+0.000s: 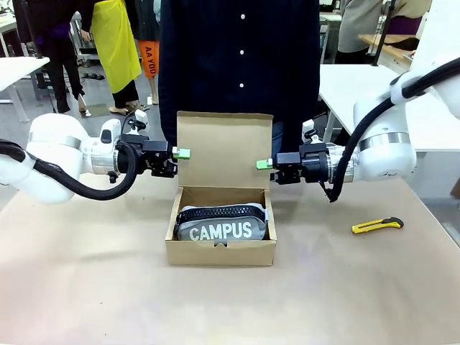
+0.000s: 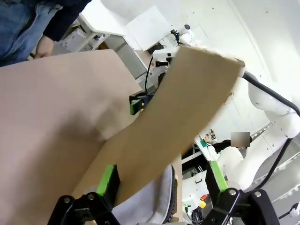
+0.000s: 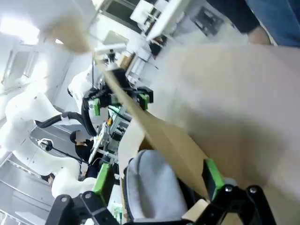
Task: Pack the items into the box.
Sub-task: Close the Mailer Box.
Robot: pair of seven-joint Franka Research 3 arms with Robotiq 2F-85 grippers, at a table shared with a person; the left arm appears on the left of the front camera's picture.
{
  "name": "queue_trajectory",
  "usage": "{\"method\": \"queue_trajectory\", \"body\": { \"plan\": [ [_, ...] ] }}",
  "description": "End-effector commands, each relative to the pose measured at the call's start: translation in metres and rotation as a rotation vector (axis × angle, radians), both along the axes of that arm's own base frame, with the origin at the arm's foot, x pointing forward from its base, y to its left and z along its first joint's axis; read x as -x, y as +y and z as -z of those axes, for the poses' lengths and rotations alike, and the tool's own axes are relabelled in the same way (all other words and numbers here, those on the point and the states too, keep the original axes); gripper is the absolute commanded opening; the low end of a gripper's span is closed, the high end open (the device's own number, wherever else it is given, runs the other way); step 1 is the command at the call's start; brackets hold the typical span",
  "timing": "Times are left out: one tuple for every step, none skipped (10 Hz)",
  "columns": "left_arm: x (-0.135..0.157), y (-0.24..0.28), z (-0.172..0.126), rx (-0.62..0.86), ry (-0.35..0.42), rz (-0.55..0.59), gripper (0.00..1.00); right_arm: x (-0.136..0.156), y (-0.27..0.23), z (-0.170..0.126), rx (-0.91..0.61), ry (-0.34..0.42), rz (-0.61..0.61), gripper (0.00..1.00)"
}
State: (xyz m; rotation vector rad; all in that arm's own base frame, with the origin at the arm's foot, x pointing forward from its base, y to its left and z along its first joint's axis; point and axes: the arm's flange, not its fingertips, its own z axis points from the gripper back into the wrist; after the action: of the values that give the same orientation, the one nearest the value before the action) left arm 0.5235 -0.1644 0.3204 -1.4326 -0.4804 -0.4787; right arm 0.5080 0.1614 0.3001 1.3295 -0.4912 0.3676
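Note:
The brown cardboard box [image 1: 221, 251] sits mid-table with its flap lid [image 1: 224, 147] standing upright. Inside lies the grey pouch [image 1: 221, 228] lettered "CAMPUS". My left gripper [image 1: 181, 152] is open at the lid's left edge. My right gripper [image 1: 264, 164] is open at the lid's right edge. In the left wrist view the lid [image 2: 187, 108] slants between the open fingers of my left gripper [image 2: 161, 178], above the pouch [image 2: 154, 204]. From the right wrist, the lid's edge [image 3: 154, 126] runs between the fingers of my right gripper [image 3: 157, 178], with the pouch [image 3: 154, 185] below.
A yellow utility knife [image 1: 377, 226] lies on the table right of the box. A person in a dark shirt [image 1: 241, 65] stands close behind the lid. White tables stand farther back on both sides.

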Motion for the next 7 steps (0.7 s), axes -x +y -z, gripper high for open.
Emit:
{"method": "queue_trajectory", "body": {
  "plan": [
    [0.023, 0.003, -0.007, 0.032, -0.07, -0.035, 0.96, 0.021, -0.003, -0.006, -0.074, -0.087, 0.02, 1.0],
    [0.032, 0.004, -0.011, 0.038, -0.094, -0.033, 0.96, 0.028, -0.002, -0.01, -0.072, -0.114, 0.018, 1.0],
    [0.041, 0.004, -0.015, 0.048, -0.119, -0.033, 0.96, 0.036, -0.001, -0.014, -0.068, -0.141, 0.023, 1.0],
    [0.05, 0.004, -0.019, 0.049, -0.151, -0.039, 0.96, 0.043, -0.001, -0.018, -0.069, -0.161, 0.025, 1.0],
    [0.06, 0.004, -0.023, 0.054, -0.183, -0.038, 0.96, 0.052, 0.0, -0.021, -0.066, -0.187, 0.028, 1.0],
    [0.067, 0.005, -0.026, 0.062, -0.208, -0.038, 0.96, 0.059, 0.0, -0.023, -0.059, -0.206, 0.024, 1.0],
    [0.072, 0.006, -0.027, 0.058, -0.215, -0.047, 0.96, 0.062, 0.001, -0.024, -0.041, -0.22, 0.034, 1.0]
  ]
}}
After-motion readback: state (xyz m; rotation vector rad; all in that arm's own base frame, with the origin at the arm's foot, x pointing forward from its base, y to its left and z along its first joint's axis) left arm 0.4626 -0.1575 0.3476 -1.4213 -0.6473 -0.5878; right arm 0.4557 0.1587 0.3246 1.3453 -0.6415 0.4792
